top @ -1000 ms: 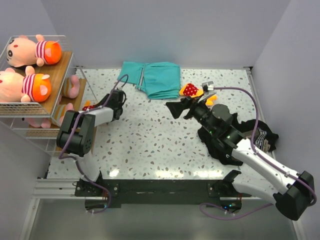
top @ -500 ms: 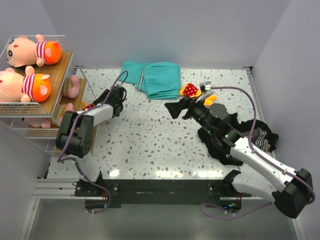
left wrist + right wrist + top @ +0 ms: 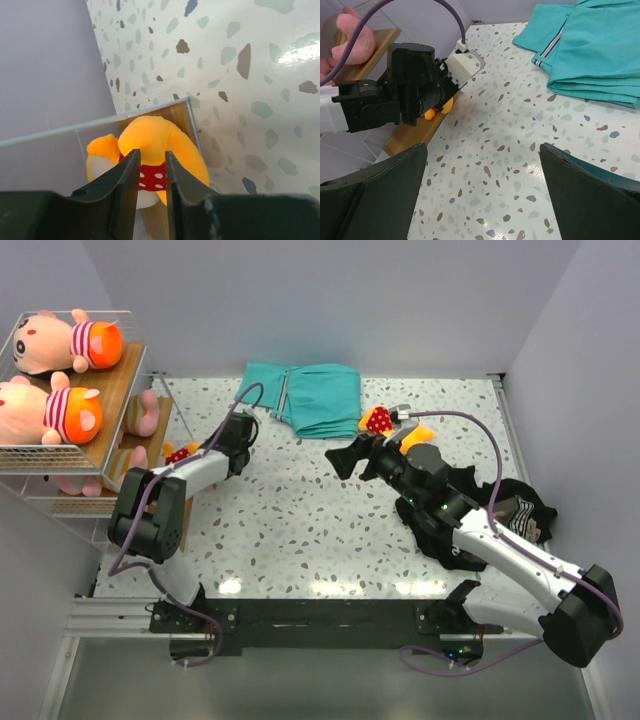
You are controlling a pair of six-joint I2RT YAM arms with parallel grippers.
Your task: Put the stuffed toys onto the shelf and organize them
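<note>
Speckled terrazzo tabletop point(image 3: 300, 530), pale grey walls point(image 3: 330, 300), shelf point(image 3: 118, 400) at left.

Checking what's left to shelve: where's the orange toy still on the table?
In the top view, the orange toy lies at the far side of the table, just right of the teal cloth, beside the right arm.

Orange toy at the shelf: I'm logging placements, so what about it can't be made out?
1. Left wrist: the orange toy's lower half, hidden behind the left fingers; whether they pinch it is unclear.
2. Top external: most of it, tiny and covered by the left arm beside the shelf.
</note>
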